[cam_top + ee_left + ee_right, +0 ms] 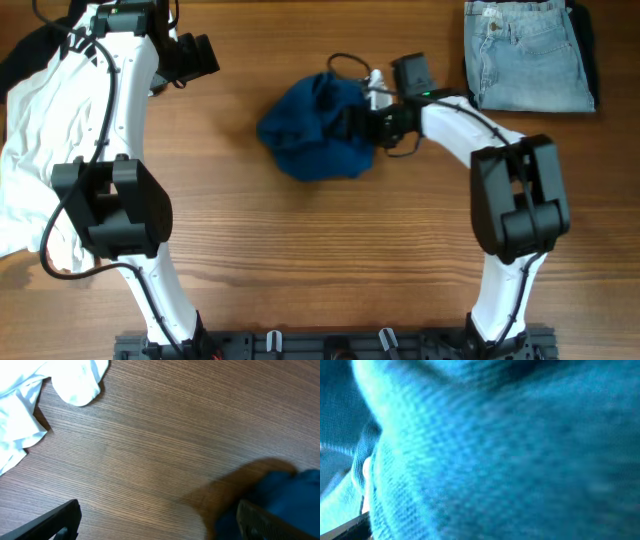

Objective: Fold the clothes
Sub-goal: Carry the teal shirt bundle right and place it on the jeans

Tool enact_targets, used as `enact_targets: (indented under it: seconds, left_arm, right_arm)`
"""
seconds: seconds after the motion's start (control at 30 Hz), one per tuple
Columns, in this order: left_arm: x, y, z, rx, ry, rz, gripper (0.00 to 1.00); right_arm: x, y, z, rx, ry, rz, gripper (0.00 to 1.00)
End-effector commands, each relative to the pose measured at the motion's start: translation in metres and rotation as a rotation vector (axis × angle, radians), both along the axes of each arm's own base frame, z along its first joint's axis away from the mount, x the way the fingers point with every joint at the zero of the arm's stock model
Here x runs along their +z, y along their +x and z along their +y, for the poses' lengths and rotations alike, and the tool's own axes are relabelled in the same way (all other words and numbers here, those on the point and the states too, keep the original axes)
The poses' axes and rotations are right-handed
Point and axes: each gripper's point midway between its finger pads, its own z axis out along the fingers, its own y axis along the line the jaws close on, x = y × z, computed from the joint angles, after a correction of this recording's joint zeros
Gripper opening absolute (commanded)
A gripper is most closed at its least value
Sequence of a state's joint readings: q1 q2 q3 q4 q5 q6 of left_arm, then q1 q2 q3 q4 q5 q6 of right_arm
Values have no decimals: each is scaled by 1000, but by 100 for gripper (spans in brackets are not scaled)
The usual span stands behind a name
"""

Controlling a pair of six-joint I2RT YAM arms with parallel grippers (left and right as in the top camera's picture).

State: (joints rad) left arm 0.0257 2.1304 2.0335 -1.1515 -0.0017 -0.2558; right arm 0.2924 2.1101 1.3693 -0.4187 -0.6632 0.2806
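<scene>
The dark-blue shirt (pixel 318 127) lies crumpled in a heap at the table's middle. My right gripper (pixel 358 123) is pushed into its right side. The right wrist view is filled with blue shirt fabric (pixel 495 450), and only one fingertip shows at the lower left. My left gripper (pixel 205 55) hovers at the far left, apart from the shirt, open and empty (pixel 157 522). The shirt's edge (pixel 300 492) shows at the lower right of the left wrist view. The white top (pixel 30 150), with black stripes near its far end, lies at the left edge. Light-blue jeans (pixel 528 55) lie folded at the far right.
A black piece (pixel 25 55) lies beside the white top at the far left corner. Another dark cloth (pixel 590 40) pokes out behind the jeans. A corner of white cloth (pixel 75 385) shows in the left wrist view. Bare wooden table (pixel 330 260) lies in front of the shirt.
</scene>
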Motion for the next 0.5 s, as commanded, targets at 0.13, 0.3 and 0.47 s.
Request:
enact_targets:
  seconds: [0.13, 0.3, 0.47]
  left_arm:
    - [-8, -3, 1, -13, -4, 27, 100]
    - [-8, -3, 1, -13, -4, 28, 100]
    - [-8, -3, 1, -13, -4, 28, 100]
  right_arm:
    - [-31, -8, 14, 6, -73, 21, 4]
    - [69, 33, -19, -28, 257, -98, 4]
    - [212, 70, -99, -203, 398, -413, 4]
